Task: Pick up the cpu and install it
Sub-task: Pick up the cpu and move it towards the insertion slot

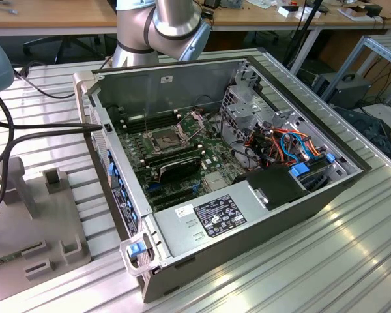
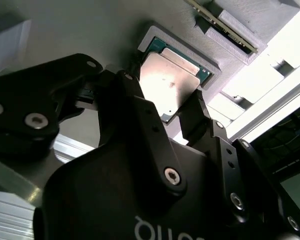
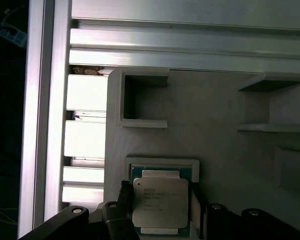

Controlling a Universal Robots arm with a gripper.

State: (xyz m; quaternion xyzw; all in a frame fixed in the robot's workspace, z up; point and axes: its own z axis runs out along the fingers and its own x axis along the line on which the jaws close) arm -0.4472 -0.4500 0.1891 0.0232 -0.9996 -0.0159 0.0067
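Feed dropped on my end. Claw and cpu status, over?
Status: claw astride cpu; cpu flat in grey holder recess; nothing blocking.

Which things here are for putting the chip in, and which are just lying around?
For the job:
the cpu, sitting in its grey holder
the gripper, right at the cpu
the socket on the motherboard

Just lying about:
the power supply
the orange and blue cables
the wooden desk behind
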